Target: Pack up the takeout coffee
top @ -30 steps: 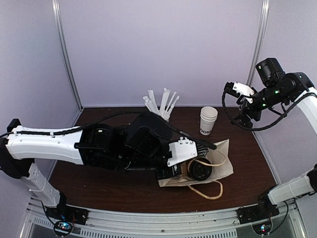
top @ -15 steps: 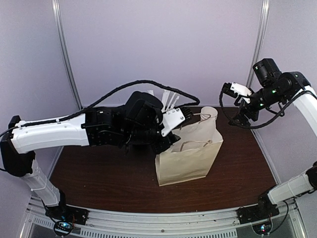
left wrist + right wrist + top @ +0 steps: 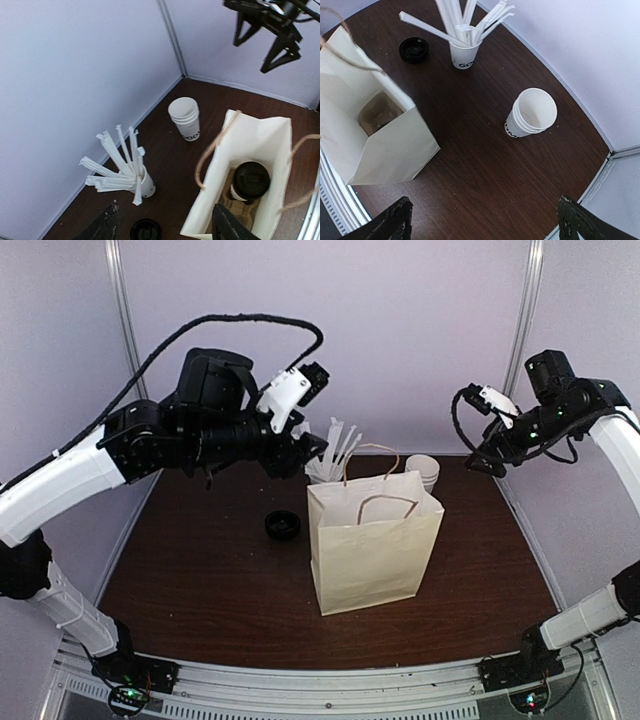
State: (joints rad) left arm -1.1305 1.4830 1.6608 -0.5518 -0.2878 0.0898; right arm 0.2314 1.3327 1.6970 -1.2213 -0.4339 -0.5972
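While both of my arms hang high above the dark brown table (image 3: 200, 590), the white paper bag (image 3: 372, 550) stands upright near its middle. Its mouth is open and its cord handles (image 3: 385, 502) arch over the rim. My left gripper (image 3: 167, 227) hovers high off the bag's far left side, fingers spread apart with nothing between them. My right gripper (image 3: 487, 222) is well off to the right, also spread wide and empty.

The takeout coffee (image 3: 250, 181) sits inside the bag, upright on its brown floor. Only my left wrist camera shows it: black lid uppermost, a band of white wall beneath. From overhead the bag's walls hide it.

Handling, as I judge it: a paper cup is light when empty and noticeably heavier when filled, and I cannot tell which this one is. Its thin wall gives under a squeeze, so a hard pinch could buckle it or pop the press-fit lid. The smooth lid is itself a poor place to grip. The best hold would be across the wall just under the lid's rim, where the rolled lip stiffens it, with the cup kept vertical. With the cup this deep, the bag is the easier thing to take. I would take it gently by the handles or upper edge, since thin paper creases and the bag may tip.

Nearby on the table are a stack of lidless cups (image 3: 184, 117), a cup of wrapped straws (image 3: 142, 182) and a loose black lid (image 3: 282, 525).
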